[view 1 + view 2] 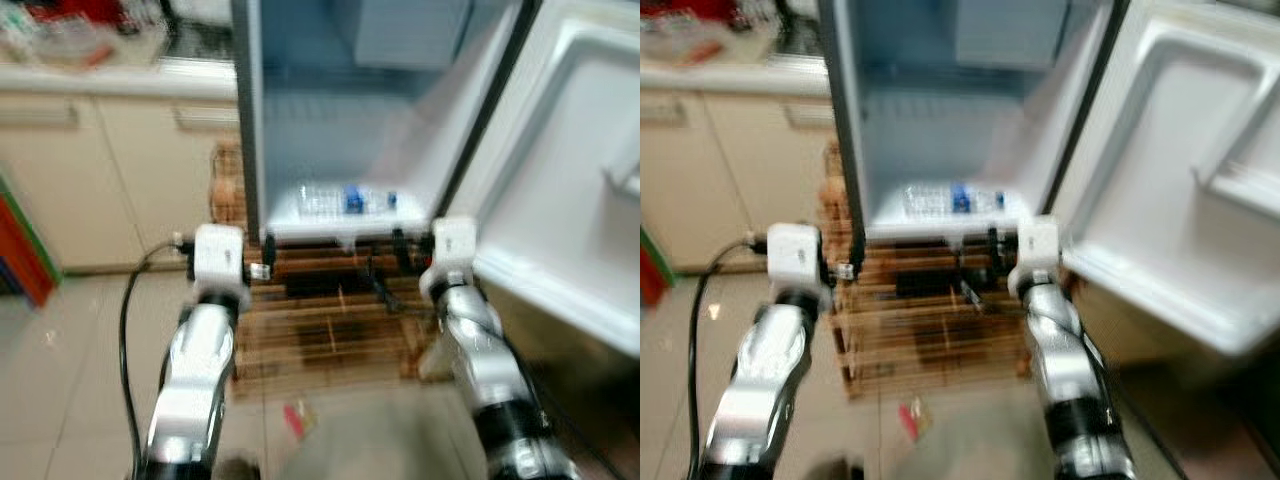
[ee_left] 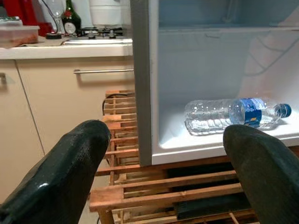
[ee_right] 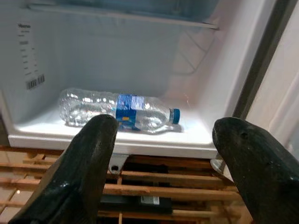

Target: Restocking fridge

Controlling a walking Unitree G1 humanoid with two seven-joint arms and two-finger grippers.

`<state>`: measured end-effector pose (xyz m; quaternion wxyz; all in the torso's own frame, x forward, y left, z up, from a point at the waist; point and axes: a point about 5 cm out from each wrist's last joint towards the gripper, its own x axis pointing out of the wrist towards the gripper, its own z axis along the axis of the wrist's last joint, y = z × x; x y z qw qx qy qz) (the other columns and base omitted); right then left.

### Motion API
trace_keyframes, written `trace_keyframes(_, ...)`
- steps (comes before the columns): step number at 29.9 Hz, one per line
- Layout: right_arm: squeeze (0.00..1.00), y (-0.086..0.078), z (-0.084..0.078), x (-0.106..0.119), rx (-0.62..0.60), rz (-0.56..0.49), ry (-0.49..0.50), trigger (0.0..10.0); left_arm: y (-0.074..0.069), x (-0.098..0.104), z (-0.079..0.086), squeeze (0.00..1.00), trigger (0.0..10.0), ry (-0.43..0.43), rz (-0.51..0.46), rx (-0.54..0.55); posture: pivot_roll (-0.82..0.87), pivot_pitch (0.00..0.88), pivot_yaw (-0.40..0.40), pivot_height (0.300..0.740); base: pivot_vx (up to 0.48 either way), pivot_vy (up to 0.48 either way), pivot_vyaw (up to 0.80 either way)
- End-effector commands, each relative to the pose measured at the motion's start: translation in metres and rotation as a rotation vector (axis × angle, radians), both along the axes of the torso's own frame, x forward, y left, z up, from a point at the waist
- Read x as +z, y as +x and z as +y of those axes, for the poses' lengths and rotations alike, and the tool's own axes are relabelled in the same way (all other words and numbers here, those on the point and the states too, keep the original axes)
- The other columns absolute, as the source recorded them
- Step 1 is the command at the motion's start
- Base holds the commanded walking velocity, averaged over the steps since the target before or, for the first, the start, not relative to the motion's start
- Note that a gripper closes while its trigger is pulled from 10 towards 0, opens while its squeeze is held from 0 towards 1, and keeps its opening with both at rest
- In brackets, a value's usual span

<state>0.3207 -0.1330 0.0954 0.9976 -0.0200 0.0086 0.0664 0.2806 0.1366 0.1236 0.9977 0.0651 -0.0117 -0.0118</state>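
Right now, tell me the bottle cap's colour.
Blue; the bottle cap shows best in the right wrist view.

I count one water bottle (image 3: 121, 111) lying in one open fridge (image 1: 330, 130), one wooden pallet (image 1: 330, 320) beneath it, and two tools of mine: the left tool (image 2: 163, 182) and the right tool (image 3: 163, 172), each with two black fingers spread apart.

both eye views are blurry, fridge door (image 1: 560, 180) runs off the right edge, bench (image 1: 90, 75) clutter's unreadable
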Motion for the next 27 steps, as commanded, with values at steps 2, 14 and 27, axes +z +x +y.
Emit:
trace_keyframes(2,0.00,0.0032,0.0029,0.0026,0.012,0.004,-0.013,10.0,0.0039,-0.0026,0.0059,0.00,10.0,0.009,0.017,0.046,0.09,0.000,-0.084,0.740,0.142,0.000,0.00)
trace_keyframes(14,0.00,0.0053,0.0079,-0.0028,0.010,0.048,0.015,10.0,0.0064,-0.0018,0.0074,0.00,10.0,0.033,0.010,0.044,0.09,0.000,-0.087,0.711,0.000,0.000,0.50)
trace_keyframes(27,0.00,0.0086,0.0100,-0.0033,0.005,0.063,0.026,10.0,0.0088,0.0009,0.0043,0.00,10.0,0.063,-0.005,0.016,0.08,0.000,-0.080,0.658,0.000,0.000,0.07)
